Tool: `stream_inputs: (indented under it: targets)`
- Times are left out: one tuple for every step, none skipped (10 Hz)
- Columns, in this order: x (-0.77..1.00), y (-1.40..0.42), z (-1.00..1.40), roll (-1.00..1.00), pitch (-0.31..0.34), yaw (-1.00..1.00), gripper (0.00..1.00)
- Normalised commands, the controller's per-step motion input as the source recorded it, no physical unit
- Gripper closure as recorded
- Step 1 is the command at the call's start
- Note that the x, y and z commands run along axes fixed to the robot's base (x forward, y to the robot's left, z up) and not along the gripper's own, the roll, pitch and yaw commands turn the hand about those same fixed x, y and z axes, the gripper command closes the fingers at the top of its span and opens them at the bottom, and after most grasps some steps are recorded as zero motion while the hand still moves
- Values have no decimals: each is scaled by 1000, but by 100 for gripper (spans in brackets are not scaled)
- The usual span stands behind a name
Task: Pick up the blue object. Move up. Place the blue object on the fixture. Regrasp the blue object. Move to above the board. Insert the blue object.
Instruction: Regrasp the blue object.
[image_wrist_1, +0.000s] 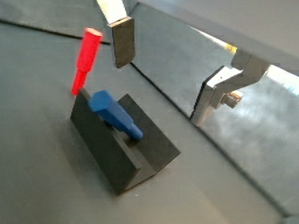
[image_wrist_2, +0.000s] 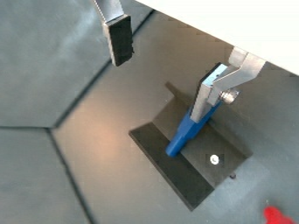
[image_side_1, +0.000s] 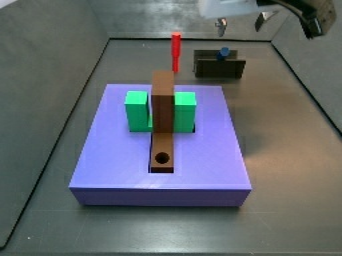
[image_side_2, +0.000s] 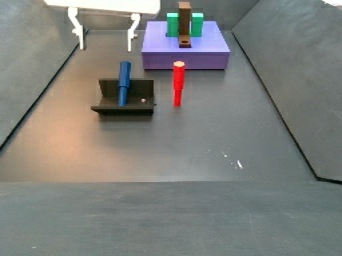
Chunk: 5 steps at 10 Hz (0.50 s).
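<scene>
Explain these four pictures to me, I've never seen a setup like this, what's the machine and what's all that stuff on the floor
It is a robot arm ending in a two-finger gripper. Two cameras ride on its wrist and look down past the silver fingers; two others watch from beside the table. The gripper hangs open above the floor, holding nothing. Below it sits the fixture, a small dark holder, with the blue object, a short peg, leaning in it. A red peg stands upright beside it. Farther off lies the board, a purple slab carrying green blocks and a brown strip with a round hole.

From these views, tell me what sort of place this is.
Likely a walled robot test cell for peg insertion: the open gripper hangs above the fixture holding the blue object, near the board.
</scene>
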Motion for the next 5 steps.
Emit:
stream_inputs:
  targets:
    - [-43,-303,0,1000,-340,-89,0]
    - [-191,-177,-103,900,-120,-46,0]
    - [0,0,-334,163,0,0,0]
    - [-89,0,-506,189,20,0,0]
    - [-66,0,-434,106,23,-43,0]
